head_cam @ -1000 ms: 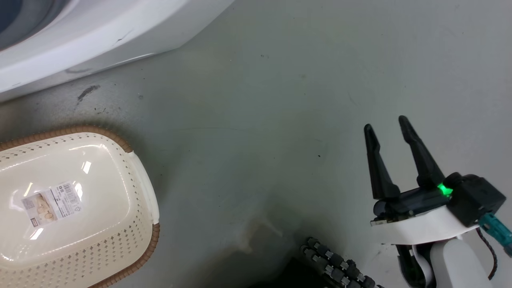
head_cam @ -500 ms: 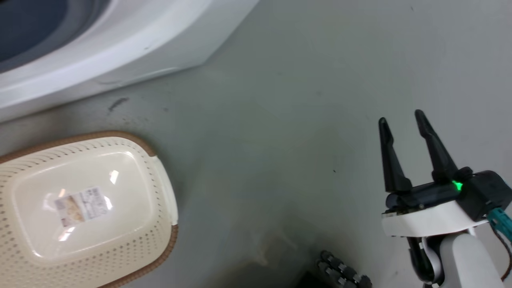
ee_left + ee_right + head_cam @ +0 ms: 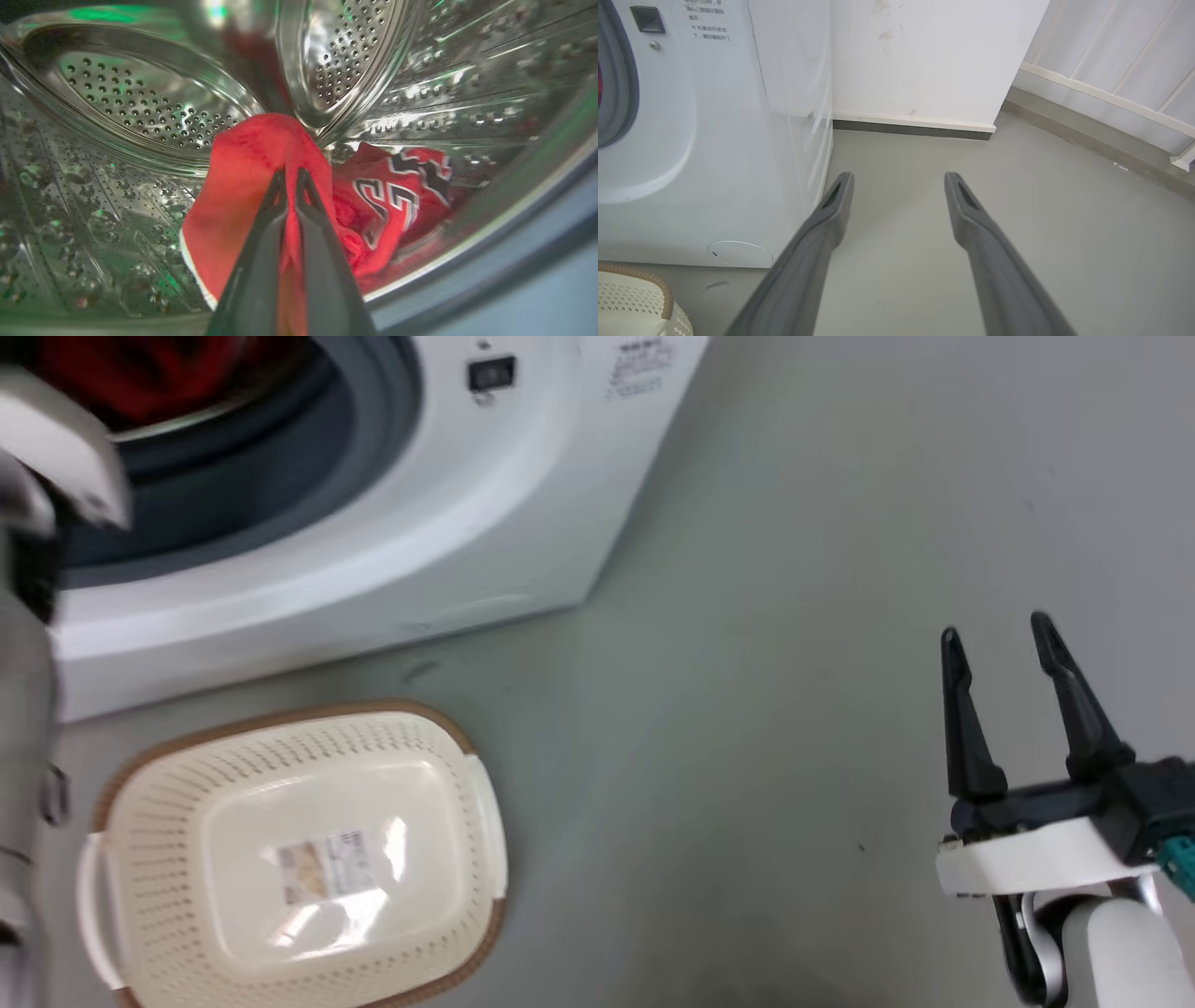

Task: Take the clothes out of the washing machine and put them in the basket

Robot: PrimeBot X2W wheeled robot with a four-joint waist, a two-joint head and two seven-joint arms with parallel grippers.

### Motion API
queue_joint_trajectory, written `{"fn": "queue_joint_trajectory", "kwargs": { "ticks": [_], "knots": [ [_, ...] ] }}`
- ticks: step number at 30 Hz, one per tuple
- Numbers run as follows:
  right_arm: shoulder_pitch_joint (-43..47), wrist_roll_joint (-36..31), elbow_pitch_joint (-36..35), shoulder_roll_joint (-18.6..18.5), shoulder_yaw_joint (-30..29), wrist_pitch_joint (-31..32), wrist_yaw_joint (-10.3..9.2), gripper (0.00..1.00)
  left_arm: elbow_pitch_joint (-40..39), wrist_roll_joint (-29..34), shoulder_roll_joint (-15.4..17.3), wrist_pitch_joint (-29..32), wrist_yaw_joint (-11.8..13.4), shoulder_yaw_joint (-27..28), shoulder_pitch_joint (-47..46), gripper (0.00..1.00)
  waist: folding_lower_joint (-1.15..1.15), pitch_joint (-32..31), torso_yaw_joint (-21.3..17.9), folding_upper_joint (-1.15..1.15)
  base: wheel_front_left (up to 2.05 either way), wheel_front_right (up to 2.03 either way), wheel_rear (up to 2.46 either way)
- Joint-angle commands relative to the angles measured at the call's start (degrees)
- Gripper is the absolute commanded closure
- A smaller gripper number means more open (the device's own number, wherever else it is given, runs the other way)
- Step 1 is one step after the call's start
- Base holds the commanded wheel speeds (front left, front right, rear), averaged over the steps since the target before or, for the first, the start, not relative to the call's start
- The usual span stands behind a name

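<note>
As left claw (image 3: 290, 172) pinches plain red garment (image 3: 233, 200) in drum (image 3: 140, 107) — jersey (image 3: 387, 205) beside it, right claw (image 3: 996, 627) spread, empty.

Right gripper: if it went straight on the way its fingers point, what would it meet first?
Probably the bare grey floor short of the white wall; depth is hard to judge. The right gripper is open and holds nothing, and the washing machine lies off to the left of that line.
</note>
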Motion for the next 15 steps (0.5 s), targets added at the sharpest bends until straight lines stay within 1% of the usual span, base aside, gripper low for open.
{"fn": "queue_joint_trajectory", "kwargs": {
  "ticks": [1,3,6,10,15],
  "knots": [
    [1.06,-0.66,0.19,0.00,-0.31,-0.14,-0.06,0.00,0.07,-0.19,-0.98,-1.50,0.43,0.03,1.82,1.00,0.01,-5.07,3.83,0.00,0.00,0.00,0.00],
    [1.69,-1.65,0.11,0.00,-0.57,-0.14,-0.06,0.00,-0.64,-0.67,-2.62,-3.34,0.80,-0.01,4.42,1.00,0.01,-7.27,5.04,0.00,0.00,0.00,0.00],
    [2.91,-2.61,0.12,0.01,-1.01,-0.14,-0.05,0.00,-3.35,-1.06,-4.70,-4.29,1.71,0.35,8.64,1.00,0.01,-10.25,6.98,0.00,0.00,0.00,0.00],
    [4.08,-3.81,0.38,0.01,-1.41,-0.14,-0.06,0.00,-12.82,-0.71,-6.94,-4.43,3.10,1.86,15.29,1.00,0.01,-13.65,9.48,0.00,0.00,0.00,0.00],
    [5.56,-4.30,0.82,0.01,-1.64,-0.13,-0.06,0.00,-23.53,0.03,-9.31,-4.36,3.83,4.19,23.46,1.00,0.01,-17.74,12.09,0.00,0.00,0.00,0.00]
  ]
}}
